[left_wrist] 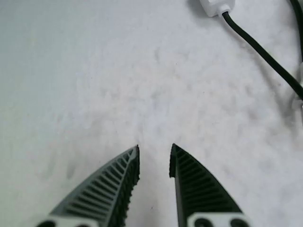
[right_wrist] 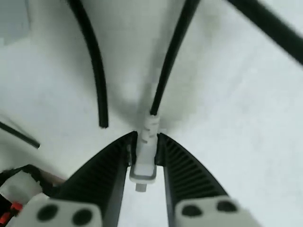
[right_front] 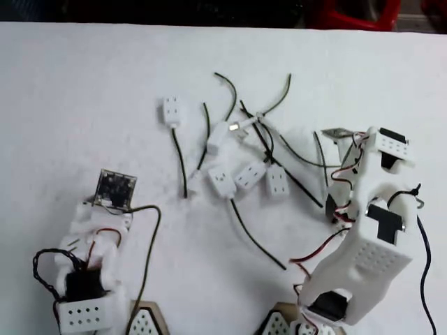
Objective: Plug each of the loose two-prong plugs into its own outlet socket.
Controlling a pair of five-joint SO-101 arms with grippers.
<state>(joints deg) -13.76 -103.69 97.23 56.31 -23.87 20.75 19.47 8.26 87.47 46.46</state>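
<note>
The right hand (right_wrist: 146,138) is clamping a white plug (right_wrist: 143,163); the left hand (left_wrist: 155,149) is hanging slightly open, empty. The plug's cord (right_wrist: 171,61) may be levering it askew.

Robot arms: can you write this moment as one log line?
left gripper: open, over table | right gripper: shut on plug | three sockets: side by side mid-table

A white worktop (right_front: 84,77) is spreading out beneath and ahead of the left claw (left_wrist: 155,146), its surface looking faintly mottled. Past the worktop's far edge, well beyond the right claw (right_wrist: 147,135), a red object (right_front: 353,14) is sitting against a dark background (right_front: 174,10). The frame is cropping it, so its kind cannot be told.
</note>
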